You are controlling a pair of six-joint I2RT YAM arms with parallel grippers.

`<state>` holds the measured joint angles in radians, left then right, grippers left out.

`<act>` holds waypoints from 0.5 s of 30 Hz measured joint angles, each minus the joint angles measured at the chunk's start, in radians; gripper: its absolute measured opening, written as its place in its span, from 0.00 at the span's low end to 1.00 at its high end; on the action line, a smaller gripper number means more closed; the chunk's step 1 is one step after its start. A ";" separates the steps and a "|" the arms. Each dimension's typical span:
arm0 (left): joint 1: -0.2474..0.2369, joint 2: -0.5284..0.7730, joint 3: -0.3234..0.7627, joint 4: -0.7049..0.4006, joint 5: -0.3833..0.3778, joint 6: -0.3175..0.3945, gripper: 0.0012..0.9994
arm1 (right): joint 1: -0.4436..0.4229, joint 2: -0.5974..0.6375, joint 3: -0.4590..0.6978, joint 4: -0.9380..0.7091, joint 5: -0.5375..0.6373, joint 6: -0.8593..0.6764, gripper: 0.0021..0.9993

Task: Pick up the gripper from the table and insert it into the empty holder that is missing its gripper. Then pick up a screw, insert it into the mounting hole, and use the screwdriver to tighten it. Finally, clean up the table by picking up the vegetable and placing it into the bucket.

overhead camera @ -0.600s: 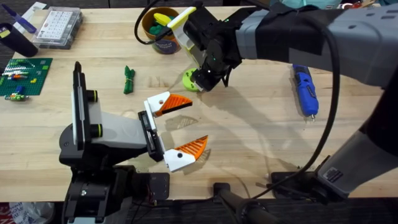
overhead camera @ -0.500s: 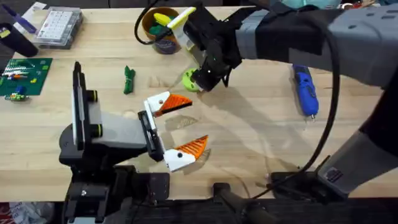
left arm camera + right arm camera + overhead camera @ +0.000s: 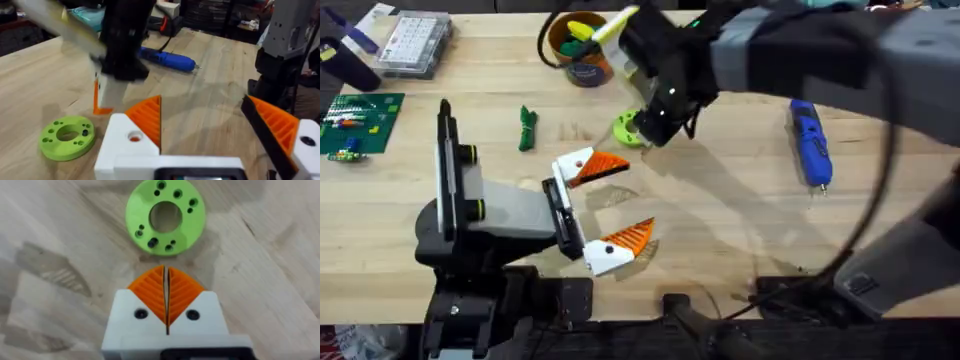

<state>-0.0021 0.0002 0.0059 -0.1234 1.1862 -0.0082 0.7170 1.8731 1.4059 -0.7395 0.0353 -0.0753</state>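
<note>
My right gripper [image 3: 652,124] reaches across to the table's middle back and hangs shut just beside the lime-green ring [image 3: 629,128]. Its orange pads [image 3: 150,292] are pressed together with nothing between them, tips a little short of the ring [image 3: 165,216]. Nearer the front, my left gripper [image 3: 617,205] stands open and empty, facing the ring [image 3: 67,136] and the right gripper [image 3: 107,95]. The blue screwdriver [image 3: 810,145] lies at the right. The dark green vegetable [image 3: 527,128] lies left of the ring. The orange bucket [image 3: 577,48] stands at the back. The loose gripper and holder are out of view.
A clear compartment box [image 3: 415,42] and a green baseplate [image 3: 358,118] with small bricks sit at the far left. A black cable loops around the bucket. Bare wood lies between the ring and the screwdriver [image 3: 167,59].
The right arm has shifted slightly to the right by the green ring and shows motion blur. The left arm has stayed where it was.
</note>
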 joint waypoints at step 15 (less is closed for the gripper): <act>0.000 0.000 0.000 0.000 0.000 0.000 0.99 | 0.000 -0.476 0.000 -0.294 -0.005 0.003 0.20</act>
<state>-0.0021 0.0002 0.0059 -0.1234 1.1862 -0.0082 0.7170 1.3968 1.4055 -1.0339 0.0307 -0.0720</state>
